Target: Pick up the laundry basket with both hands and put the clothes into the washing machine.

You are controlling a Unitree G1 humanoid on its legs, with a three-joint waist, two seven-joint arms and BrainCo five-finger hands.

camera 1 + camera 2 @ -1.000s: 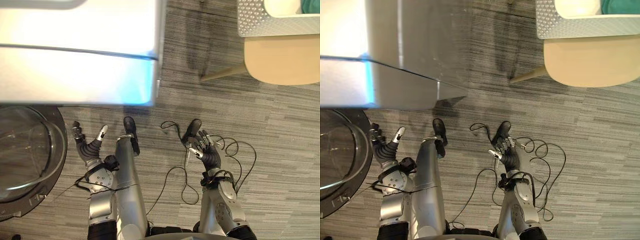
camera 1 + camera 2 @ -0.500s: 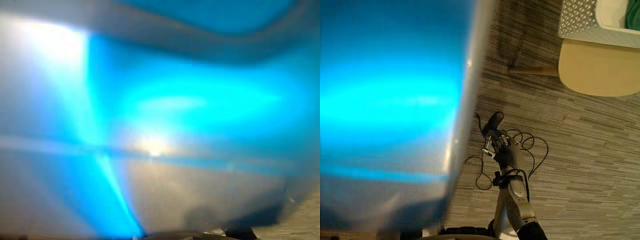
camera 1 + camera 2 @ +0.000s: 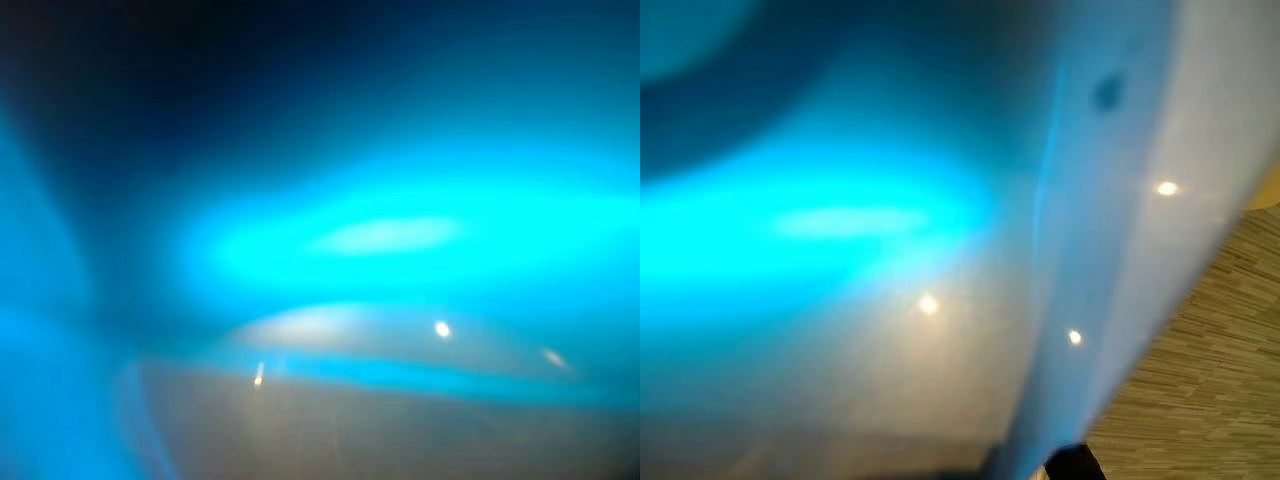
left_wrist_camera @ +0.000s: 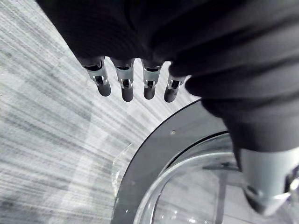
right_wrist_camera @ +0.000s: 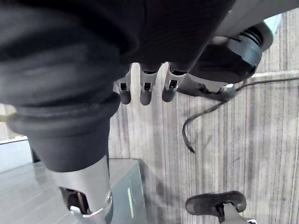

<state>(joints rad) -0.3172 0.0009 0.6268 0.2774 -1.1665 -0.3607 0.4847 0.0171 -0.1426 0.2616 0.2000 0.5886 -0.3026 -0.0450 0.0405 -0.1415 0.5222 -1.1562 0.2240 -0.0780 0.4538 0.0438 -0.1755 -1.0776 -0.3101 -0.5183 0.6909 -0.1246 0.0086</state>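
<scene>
The washing machine's pale glossy casing [image 3: 940,250] stands very close before the head camera, with blue glare across it. In the left wrist view its round door, a dark ring [image 4: 149,158] around clear glass [image 4: 196,191], lies open just past my left hand [image 4: 125,88]. That hand's fingers hang relaxed and hold nothing. My right hand [image 5: 145,91] hovers over the striped floor with relaxed, empty fingers. A grey corner of the machine [image 5: 124,186] shows beside it.
Grey-brown striped floor [image 3: 1200,360] shows at the lower right of the right eye view and under both hands. A sliver of beige stool [image 3: 1270,188] peeks past the casing's edge.
The head camera has swung towards the washing machine, so its casing now covers both eye views. The basket, and nearly all of the stool and arms, have slid out of those views.
</scene>
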